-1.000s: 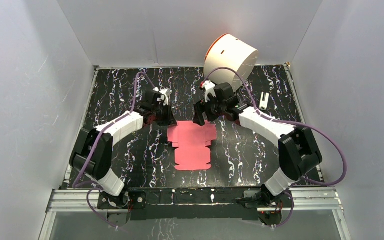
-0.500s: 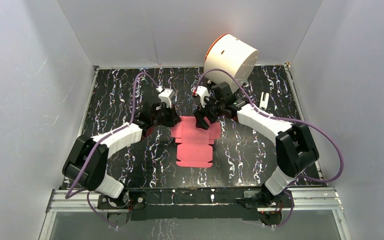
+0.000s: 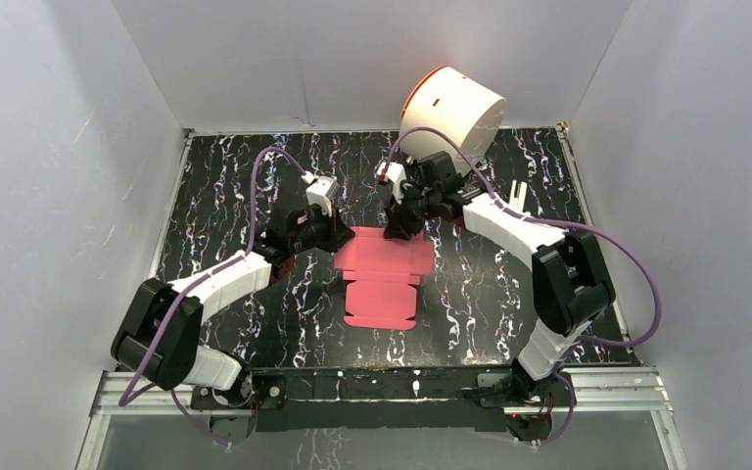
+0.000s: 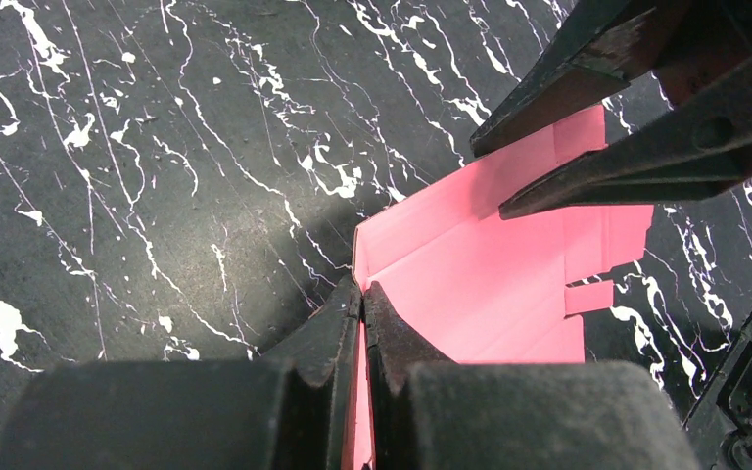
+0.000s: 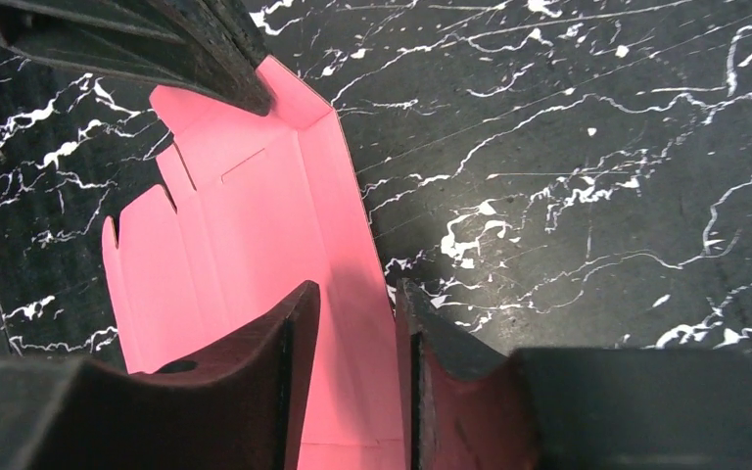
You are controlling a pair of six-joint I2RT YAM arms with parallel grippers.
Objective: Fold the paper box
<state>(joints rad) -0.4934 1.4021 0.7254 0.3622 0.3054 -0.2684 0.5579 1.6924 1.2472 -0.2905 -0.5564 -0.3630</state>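
The paper box (image 3: 382, 284) is a flat pink die-cut sheet with tabs, mid-table, its far edge held up off the table. My left gripper (image 3: 341, 235) is shut on the sheet's far-left corner; in the left wrist view its jaws (image 4: 362, 287) pinch a raised pink flap (image 4: 490, 284). My right gripper (image 3: 397, 230) sits at the sheet's far edge. In the right wrist view its jaws (image 5: 357, 289) straddle an upturned strip of the sheet (image 5: 245, 225), with a clear gap between them. Each wrist view also shows the other gripper's dark fingers (image 4: 587, 88) (image 5: 157, 49) over the sheet.
A large white cylinder with an orange rim (image 3: 450, 113) lies at the back of the table, just behind the right arm. A small white object (image 3: 517, 196) rests at the right side. Grey walls enclose the black marbled table (image 3: 235, 186).
The right gripper is still at the sheet's far edge and its jaws have narrowed. The left arm has reached further forward and right, still pinching the sheet, which shifted slightly.
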